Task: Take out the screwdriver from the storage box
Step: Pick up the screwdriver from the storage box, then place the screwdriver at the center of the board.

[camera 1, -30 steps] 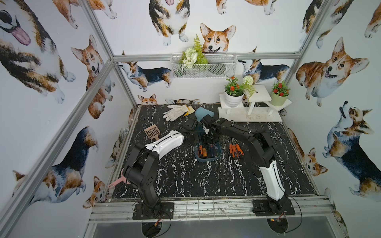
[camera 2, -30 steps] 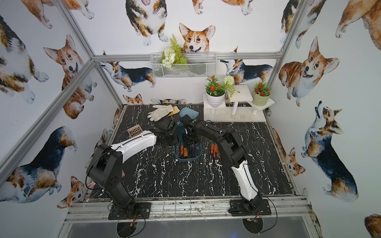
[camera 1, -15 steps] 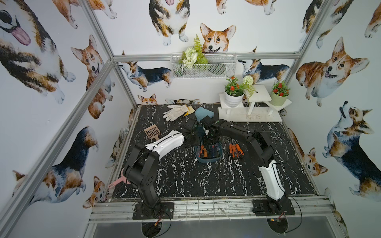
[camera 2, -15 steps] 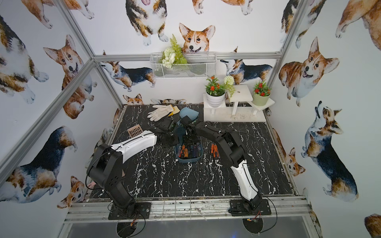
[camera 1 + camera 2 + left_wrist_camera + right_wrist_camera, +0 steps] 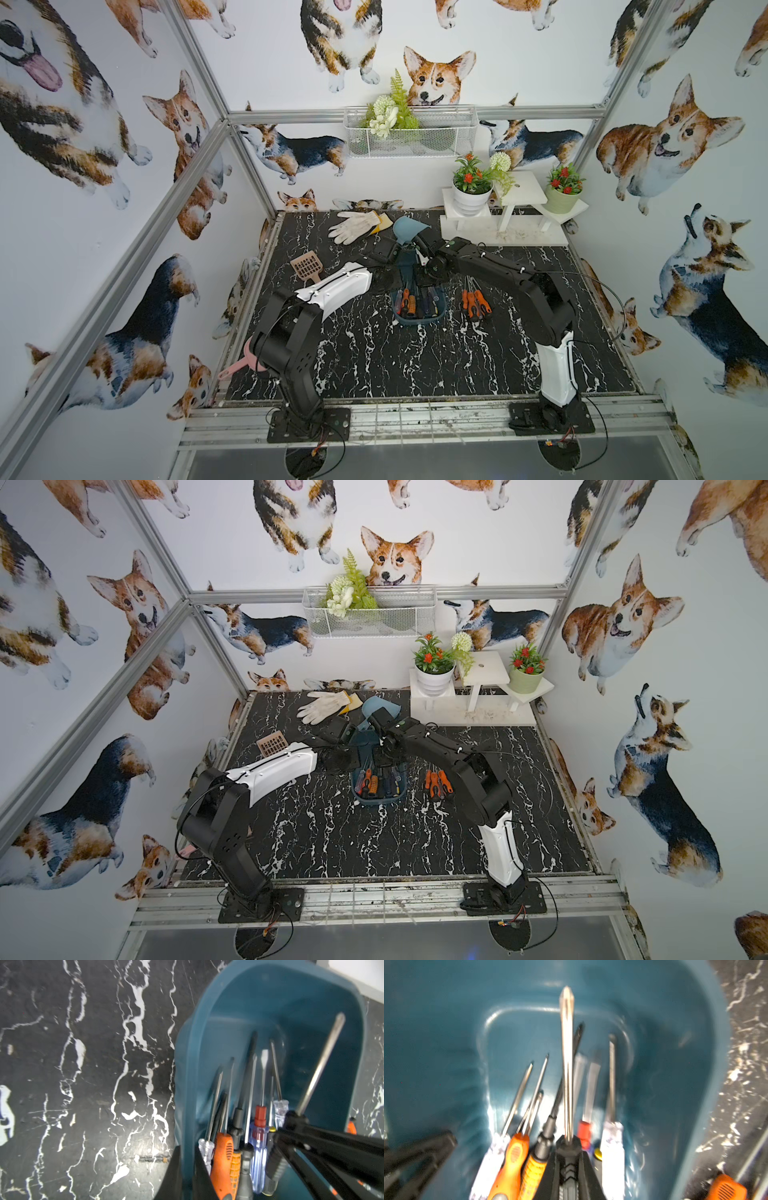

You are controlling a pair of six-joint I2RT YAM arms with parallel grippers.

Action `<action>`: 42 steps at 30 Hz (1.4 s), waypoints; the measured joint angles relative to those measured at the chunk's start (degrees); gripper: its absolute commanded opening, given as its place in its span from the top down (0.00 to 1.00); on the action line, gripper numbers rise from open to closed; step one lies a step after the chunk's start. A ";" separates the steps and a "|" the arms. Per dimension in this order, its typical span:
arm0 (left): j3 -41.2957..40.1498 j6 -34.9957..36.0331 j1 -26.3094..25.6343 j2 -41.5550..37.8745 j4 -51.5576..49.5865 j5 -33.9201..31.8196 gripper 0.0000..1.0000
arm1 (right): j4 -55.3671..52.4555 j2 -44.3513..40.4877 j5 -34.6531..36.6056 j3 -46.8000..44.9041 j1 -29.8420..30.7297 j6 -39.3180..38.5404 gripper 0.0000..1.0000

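Note:
The storage box point(image 5: 419, 320) point(image 5: 376, 801) is a dark teal tub in the middle of the table, with several screwdrivers lying in it. My left gripper point(image 5: 187, 1149) is shut on the box's side wall point(image 5: 182, 1084), one finger inside and one outside. My right gripper point(image 5: 568, 1157) reaches into the box and is shut on the black-and-grey handle of a screwdriver point(image 5: 566, 1064). Its long silver shaft point(image 5: 320, 1064) slants away from the others. In both top views both grippers show small and dark at the box.
Three orange-handled screwdrivers point(image 5: 473, 303) lie on the table just right of the box. Behind it are a light blue dustpan point(image 5: 409, 228) and a white glove point(image 5: 353, 224). A brown scoop point(image 5: 307, 268) lies at the left, and a white plant stand point(image 5: 503, 232) at the back right.
My right gripper has closed onto the screwdriver's handle inside the box. The left arm has stayed where it was, holding the box wall.

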 measured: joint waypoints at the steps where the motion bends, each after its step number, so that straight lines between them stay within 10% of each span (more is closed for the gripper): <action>1: 0.00 -0.13 0.00 0.00 0.00 -0.09 1.00 | -0.13 -0.24 0.37 -0.24 0.00 -0.04 1.00; 42: -0.44 -0.44 0.00 -0.13 0.13 -0.37 1.00 | -8.61 -22.77 4.17 -21.92 -13.73 -7.48 1.00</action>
